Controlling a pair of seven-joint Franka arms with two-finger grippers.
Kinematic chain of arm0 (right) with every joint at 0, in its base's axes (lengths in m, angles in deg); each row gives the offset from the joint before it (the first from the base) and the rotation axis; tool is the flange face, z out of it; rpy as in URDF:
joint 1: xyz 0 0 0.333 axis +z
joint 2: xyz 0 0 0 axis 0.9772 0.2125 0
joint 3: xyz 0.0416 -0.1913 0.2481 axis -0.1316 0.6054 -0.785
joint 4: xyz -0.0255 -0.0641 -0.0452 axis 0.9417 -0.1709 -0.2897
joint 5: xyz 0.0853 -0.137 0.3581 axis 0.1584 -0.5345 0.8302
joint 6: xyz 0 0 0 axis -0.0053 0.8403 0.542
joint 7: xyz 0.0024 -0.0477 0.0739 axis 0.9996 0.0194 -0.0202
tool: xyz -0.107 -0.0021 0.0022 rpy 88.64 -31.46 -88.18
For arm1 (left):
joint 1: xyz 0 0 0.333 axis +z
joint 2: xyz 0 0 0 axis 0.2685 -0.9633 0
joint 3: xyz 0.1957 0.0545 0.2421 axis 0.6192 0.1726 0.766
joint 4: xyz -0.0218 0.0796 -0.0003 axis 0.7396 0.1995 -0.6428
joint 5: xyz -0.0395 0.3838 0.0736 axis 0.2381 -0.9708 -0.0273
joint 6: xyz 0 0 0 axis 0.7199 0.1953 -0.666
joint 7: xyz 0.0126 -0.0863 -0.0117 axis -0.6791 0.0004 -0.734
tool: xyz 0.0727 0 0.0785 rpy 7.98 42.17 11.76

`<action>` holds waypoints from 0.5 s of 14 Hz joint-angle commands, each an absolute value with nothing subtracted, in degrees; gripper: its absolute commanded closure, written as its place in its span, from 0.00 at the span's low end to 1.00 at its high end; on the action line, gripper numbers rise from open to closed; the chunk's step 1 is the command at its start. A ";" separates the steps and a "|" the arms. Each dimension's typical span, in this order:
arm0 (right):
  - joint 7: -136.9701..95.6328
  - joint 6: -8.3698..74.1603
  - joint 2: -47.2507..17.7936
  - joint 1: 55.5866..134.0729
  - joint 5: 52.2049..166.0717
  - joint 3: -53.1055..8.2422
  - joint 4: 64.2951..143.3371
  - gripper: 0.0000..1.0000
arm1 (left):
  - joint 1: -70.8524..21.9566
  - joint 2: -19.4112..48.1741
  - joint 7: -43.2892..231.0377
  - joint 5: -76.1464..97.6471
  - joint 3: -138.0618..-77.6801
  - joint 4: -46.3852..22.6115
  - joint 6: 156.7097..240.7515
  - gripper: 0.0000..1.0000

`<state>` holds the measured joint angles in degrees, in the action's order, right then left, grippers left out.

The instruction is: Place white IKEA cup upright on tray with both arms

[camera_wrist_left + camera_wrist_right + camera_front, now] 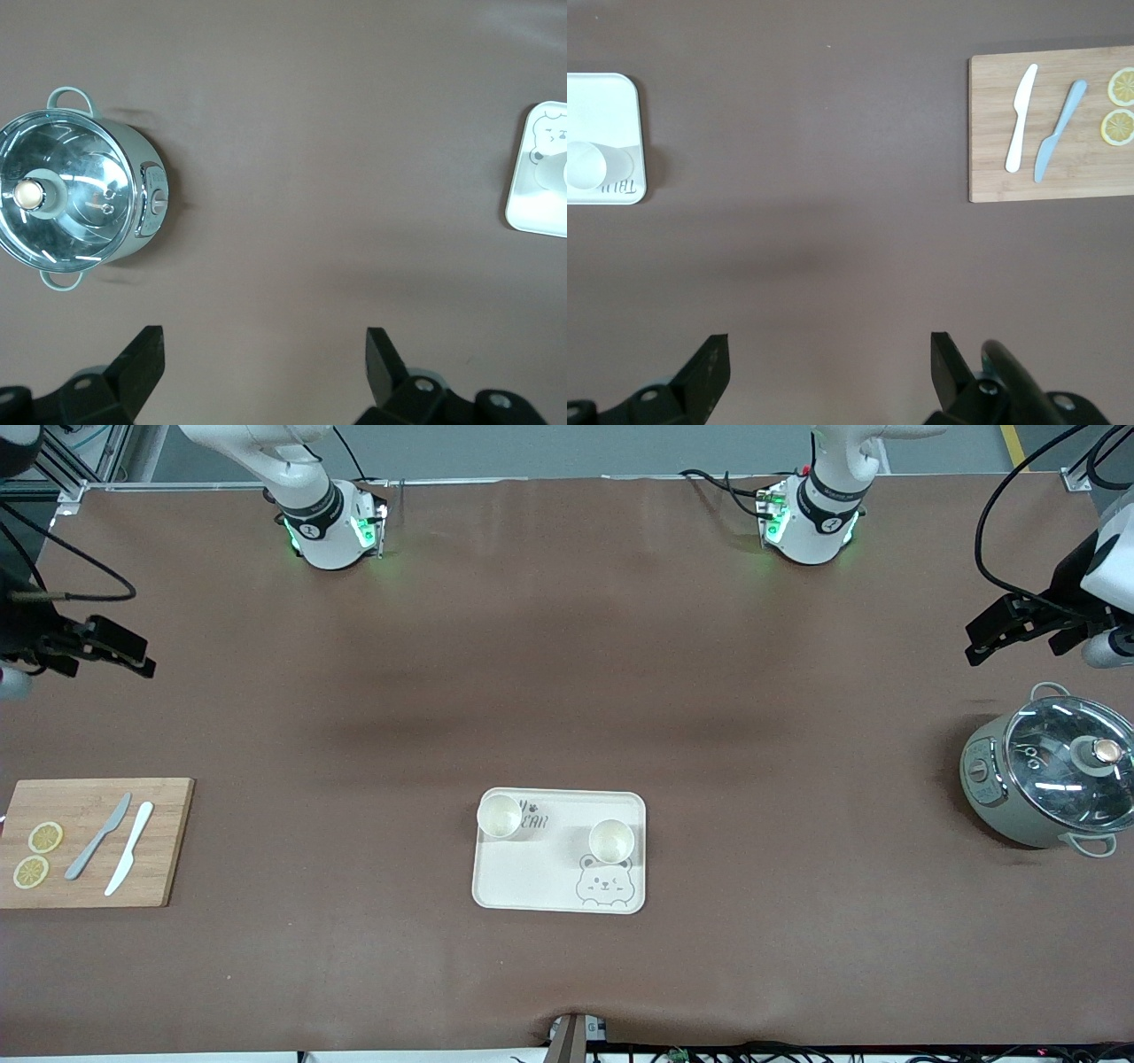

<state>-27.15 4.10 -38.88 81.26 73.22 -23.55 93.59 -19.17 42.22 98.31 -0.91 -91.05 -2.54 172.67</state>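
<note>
Currently, tray: the cream tray (560, 850) lies flat on the brown worktop (567, 691), midway between the two ends and toward the front camera
Cups: two white cups stand upright on the tray, mouths up; one cup (499, 816) sits on the lettering at the corner toward the right arm's end; the other cup (611, 840) sits just above the bear outline, toward the left arm's end; the two are apart
Left claw: the left claw (264, 359) hangs over bare worktop at its own end, beside the lidded grey pot (1050, 771); fingers spread wide, holding nothing; well apart from the tray and cups
Right claw: the right claw (830, 361) hangs over bare worktop at its end, above the wooden cutting board (93, 841); fingers spread wide, empty; well apart from the tray
Board: two knives and two lemon slices lie on it
</note>
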 commanded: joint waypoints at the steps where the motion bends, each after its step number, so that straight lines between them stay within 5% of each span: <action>1: -26.14 4.03 -41.71 78.88 72.64 -24.54 96.20 0.00 | -19.09 42.73 98.32 -0.62 -91.65 -2.26 171.66 0.00; 7: -24.38 4.11 -40.92 79.48 72.47 -24.80 93.92 0.00 | -19.18 42.73 99.11 -0.70 -91.74 -2.26 169.99 0.00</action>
